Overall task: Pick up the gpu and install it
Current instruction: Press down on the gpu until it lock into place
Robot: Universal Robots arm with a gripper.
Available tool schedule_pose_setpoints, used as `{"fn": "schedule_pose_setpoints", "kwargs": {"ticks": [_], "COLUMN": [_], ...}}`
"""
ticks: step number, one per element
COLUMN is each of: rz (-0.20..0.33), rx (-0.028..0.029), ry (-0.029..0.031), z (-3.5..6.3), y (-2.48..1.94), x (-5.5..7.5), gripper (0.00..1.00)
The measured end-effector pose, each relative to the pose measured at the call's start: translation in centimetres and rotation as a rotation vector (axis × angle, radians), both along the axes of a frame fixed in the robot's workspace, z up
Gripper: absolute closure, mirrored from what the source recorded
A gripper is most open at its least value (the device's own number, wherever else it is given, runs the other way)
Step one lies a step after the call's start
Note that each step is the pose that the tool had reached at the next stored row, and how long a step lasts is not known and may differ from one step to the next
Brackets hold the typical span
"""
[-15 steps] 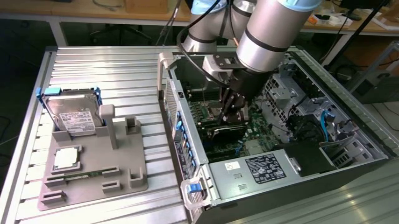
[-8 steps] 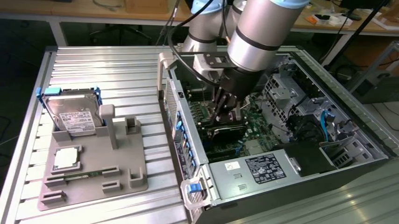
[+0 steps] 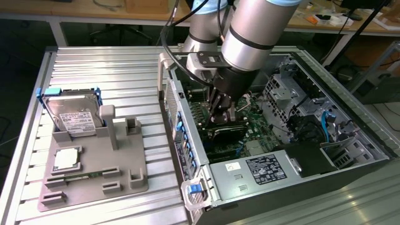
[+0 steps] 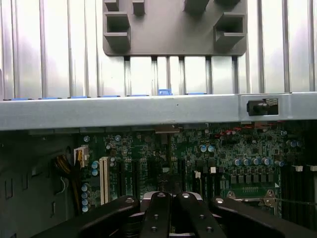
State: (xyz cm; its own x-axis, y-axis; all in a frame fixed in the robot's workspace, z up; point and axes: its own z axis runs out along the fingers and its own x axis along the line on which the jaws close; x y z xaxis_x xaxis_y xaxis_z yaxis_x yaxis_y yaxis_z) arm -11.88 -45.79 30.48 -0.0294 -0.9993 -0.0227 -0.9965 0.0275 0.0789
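The arm (image 3: 250, 28) is built of thick silver-grey cylindrical segments with a dark band around the nearest one and a light blue ring at the joint above it. Black cables (image 3: 167, 37) loop down alongside it toward a grey bracketed block (image 3: 203, 63) mounted just above the tool. The gripper (image 3: 223, 112) is black and slim; in the wrist view its matte black fingers (image 4: 161, 218) carry small round screws, flanked by two black angled links.
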Motion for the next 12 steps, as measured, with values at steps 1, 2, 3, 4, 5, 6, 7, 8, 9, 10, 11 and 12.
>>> {"fn": "schedule_pose_setpoints", "kwargs": {"ticks": [1, 2, 3, 4, 5, 6, 7, 8, 9, 10, 11, 12], "rz": [0.0, 0.0, 0.0, 0.0, 0.0, 0.0, 0.0, 0.0, 0.0, 0.0, 0.0, 0.0], "rx": [0.0001, 0.0, -0.0001, 0.0, 0.0, -0.0002, -0.0001, 0.0, 0.0, 0.0, -0.0001, -0.0001], "ry": [0.0031, 0.0085, 0.0142, 0.019, 0.0228, 0.0261, 0.0264, 0.0264, 0.0265, 0.0264, 0.0265, 0.0264], "z": [0.0, 0.01, 0.02, 0.02, 0.02, 0.03, 0.02, 0.02, 0.02, 0.02, 0.02, 0.02], "y": [0.0, 0.0, 0.0, 0.0, 0.0, -0.01, 0.0, 0.01, 0.02, 0.02, 0.03, 0.04], "x": [-0.1, -0.2, -0.3, -0.4, -0.5, -0.8, -1.0, -1.3, -1.6, -1.8, -2.0, -2.1], "gripper": [0.89, 0.89, 0.89, 0.89, 0.89, 0.89, 0.89, 0.89, 0.89, 0.89, 0.89, 0.89]}}
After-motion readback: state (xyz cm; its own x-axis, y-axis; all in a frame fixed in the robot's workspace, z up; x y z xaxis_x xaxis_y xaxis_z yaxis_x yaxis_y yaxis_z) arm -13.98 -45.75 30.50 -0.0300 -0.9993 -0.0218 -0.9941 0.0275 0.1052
